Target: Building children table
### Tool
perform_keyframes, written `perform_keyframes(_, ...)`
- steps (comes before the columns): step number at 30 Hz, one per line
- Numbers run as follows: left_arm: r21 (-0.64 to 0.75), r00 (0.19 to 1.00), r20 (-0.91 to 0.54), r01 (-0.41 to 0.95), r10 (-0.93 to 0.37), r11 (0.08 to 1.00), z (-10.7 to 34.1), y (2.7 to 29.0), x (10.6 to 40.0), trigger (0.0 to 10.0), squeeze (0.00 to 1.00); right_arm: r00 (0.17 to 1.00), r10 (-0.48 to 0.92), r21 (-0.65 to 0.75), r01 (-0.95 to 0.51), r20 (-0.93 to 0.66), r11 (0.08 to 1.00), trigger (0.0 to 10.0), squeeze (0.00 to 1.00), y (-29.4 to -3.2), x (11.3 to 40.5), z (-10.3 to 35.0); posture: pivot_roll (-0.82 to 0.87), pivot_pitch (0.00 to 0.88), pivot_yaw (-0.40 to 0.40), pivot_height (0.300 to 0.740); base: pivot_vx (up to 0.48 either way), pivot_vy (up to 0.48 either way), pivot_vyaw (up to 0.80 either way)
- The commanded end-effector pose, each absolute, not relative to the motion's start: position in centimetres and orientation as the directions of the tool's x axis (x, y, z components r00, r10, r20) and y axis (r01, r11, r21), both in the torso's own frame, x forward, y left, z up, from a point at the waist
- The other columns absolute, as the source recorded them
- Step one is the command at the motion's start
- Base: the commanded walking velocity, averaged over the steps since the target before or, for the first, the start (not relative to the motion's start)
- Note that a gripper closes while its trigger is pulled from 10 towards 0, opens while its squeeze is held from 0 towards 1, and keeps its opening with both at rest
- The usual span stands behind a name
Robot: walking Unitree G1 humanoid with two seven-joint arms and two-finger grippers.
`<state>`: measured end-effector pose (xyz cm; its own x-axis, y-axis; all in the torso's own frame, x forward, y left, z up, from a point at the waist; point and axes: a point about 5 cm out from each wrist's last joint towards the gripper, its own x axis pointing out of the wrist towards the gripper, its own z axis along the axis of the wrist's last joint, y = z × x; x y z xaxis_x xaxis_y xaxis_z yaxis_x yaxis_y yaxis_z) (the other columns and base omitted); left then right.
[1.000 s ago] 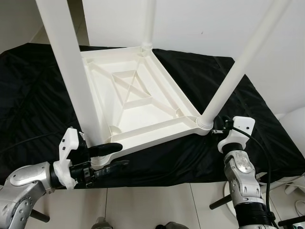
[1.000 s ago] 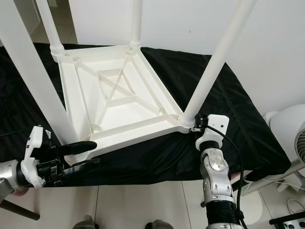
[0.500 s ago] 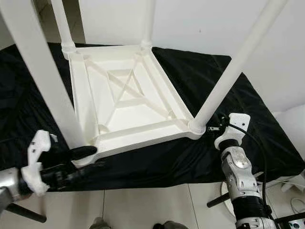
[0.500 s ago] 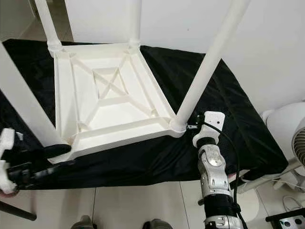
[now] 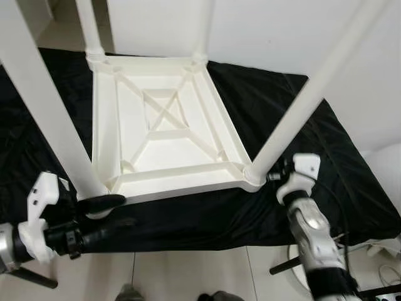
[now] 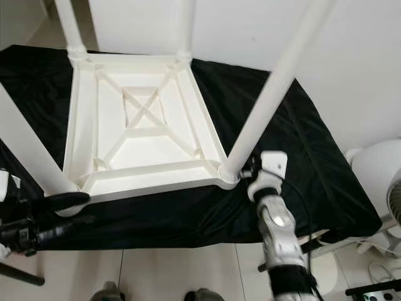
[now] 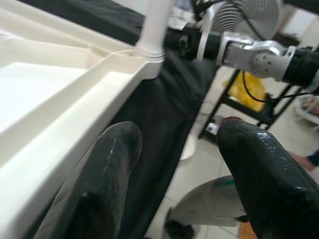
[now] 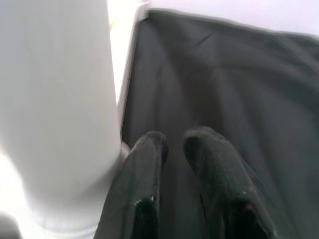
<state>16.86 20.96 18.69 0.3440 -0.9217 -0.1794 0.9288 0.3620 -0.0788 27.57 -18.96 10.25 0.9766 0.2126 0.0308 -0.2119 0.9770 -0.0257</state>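
white plastic table (image 5: 163, 125) lies upside down on the black cloth (image 5: 294, 106), 4 legs up. left gripper (image 5: 116, 213), fingers apart, is beside its near corner; right gripper (image 8: 172, 149), fingers nearly together, sits beside another leg (image 5: 307, 106). an uneven push could tip the table or loosen a leg.

Plain indoor room, part home, part test space, white walls (image 5: 276, 31), pale tiled floor (image 5: 188, 276), low surface draped in black cloth (image 5: 351, 188), white fan (image 6: 379, 172) at one side, cables (image 6: 382, 273) and dark stand legs (image 5: 285, 266) on the floor
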Motion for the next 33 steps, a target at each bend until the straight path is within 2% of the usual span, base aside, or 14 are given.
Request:
perform_keyframes(1, -0.077, 0.313, -0.181, 0.940, -0.932, 0.331, 18.9, 20.2, 16.6, 10.0, 0.00, 0.947, 0.320, -0.028, -0.321, -0.021, 0.947, 10.0, 0.00, -18.7, 26.7, 9.8, 0.20, 0.057, -0.128, 0.740, 0.000, 0.000, 0.00)
perform_keyframes(6, -0.051, 0.279, -0.190, 0.955, -0.941, 0.293, 19.3, 19.6, 16.2, 10.0, 0.00, 0.926, 0.371, -0.069, -0.375, -0.066, 0.924, 10.0, 0.00, -20.0, 26.0, 9.8, 0.20, 0.060, -0.131, 0.740, 0.000, 0.000, 0.00)
perform_keyframes(9, -0.045, 0.289, -0.234, 0.951, -0.928, 0.307, 19.3, 20.1, 16.0, 10.0, 0.00, 0.934, 0.351, -0.072, -0.355, -0.059, 0.932, 10.0, 0.00, -21.0, 26.2, 10.3, 0.21, 0.062, -0.134, 0.740, 0.000, 0.000, 0.00)
perform_keyframes(14, -0.042, 0.305, -0.262, 0.944, -0.915, 0.327, 19.2, 20.4, 15.8, 10.0, 0.00, 0.929, 0.365, -0.064, -0.368, -0.058, 0.928, 10.0, 0.00, -21.2, 26.1, 10.5, 0.22, 0.064, -0.138, 0.740, 0.000, 0.000, 0.00)
perform_keyframes(15, -0.021, 0.350, -0.279, 0.929, -0.894, 0.371, 19.4, 21.2, 15.8, 10.0, 0.00, 0.909, 0.412, -0.048, -0.416, -0.067, 0.908, 10.0, 0.00, -20.7, 25.9, 10.5, 0.25, 0.069, -0.153, 0.740, 0.000, 0.000, 0.00)
perform_keyframes(16, -0.021, 0.350, -0.279, 0.929, -0.894, 0.371, 19.4, 21.2, 15.8, 10.0, 0.00, 0.909, 0.412, -0.048, -0.416, -0.067, 0.908, 10.0, 0.00, -20.7, 25.9, 10.5, 0.25, 0.069, -0.153, 0.740, 0.000, 0.000, 0.00)
perform_keyframes(19, 0.048, 0.480, -0.338, 0.868, -0.809, 0.495, 19.9, 23.7, 15.7, 10.0, 0.00, 0.831, 0.545, 0.004, -0.548, -0.110, 0.837, 10.0, 0.00, -19.3, 25.6, 10.2, 0.28, 0.074, -0.169, 0.740, 0.000, 0.000, 0.00)
perform_keyframes(22, 0.056, 0.499, -0.344, 0.857, -0.796, 0.513, 20.0, 24.0, 15.6, 10.0, 0.00, 0.820, 0.561, -0.005, -0.566, -0.114, 0.825, 10.0, 0.00, -19.2, 25.7, 10.2, 0.29, 0.075, -0.178, 0.740, 0.000, 0.000, 0.00)
perform_keyframes(24, 0.087, 0.550, -0.369, 0.823, -0.749, 0.562, 19.9, 24.9, 15.3, 10.0, 0.00, 0.811, 0.574, -0.003, -0.578, -0.109, 0.816, 10.0, 0.00, -19.0, 26.3, 10.4, 0.33, 0.080, -0.203, 0.740, 0.000, 0.000, 0.00)
perform_keyframes(28, 0.122, 0.599, -0.387, 0.786, -0.701, 0.605, 20.0, 25.8, 14.9, 10.0, 0.00, 0.799, 0.591, -0.001, -0.595, -0.106, 0.804, 10.0, 0.00, -18.7, 26.9, 10.5, 0.35, 0.081, -0.214, 0.740, 0.000, 0.000, 0.00)
perform_keyframes(30, 0.165, 0.658, -0.398, 0.736, -0.639, 0.656, 20.3, 27.0, 14.6, 10.0, 0.00, 0.769, 0.630, 0.003, -0.633, -0.109, 0.774, 10.0, 0.00, -18.0, 27.5, 10.6, 0.37, 0.081, -0.232, 0.740, 0.000, 0.000, 0.00)
perform_keyframes(31, 0.165, 0.658, -0.398, 0.736, -0.639, 0.656, 20.3, 27.0, 14.6, 10.0, 0.00, 0.769, 0.630, 0.003, -0.633, -0.109, 0.774, 10.0, 0.00, -18.0, 27.5, 10.6, 0.37, 0.081, -0.232, 0.740, 0.000, 0.000, 0.00)
perform_keyframes(32, 0.202, 0.711, -0.411, 0.682, -0.571, 0.703, 20.6, 28.4, 14.5, 10.0, 0.00, 0.746, 0.657, 0.001, -0.661, -0.112, 0.750, 10.0, 0.00, -17.4, 27.9, 10.7, 0.39, 0.082, -0.241, 0.740, 0.000, 0.000, 0.00)
perform_keyframes(33, 0.202, 0.711, -0.411, 0.682, -0.571, 0.703, 20.6, 28.4, 14.5, 10.0, 0.00, 0.746, 0.657, 0.001, -0.661, -0.112, 0.750, 10.0, 0.00, -17.4, 27.9, 10.7, 0.39, 0.082, -0.241, 0.740, 0.000, 0.000, 0.00)
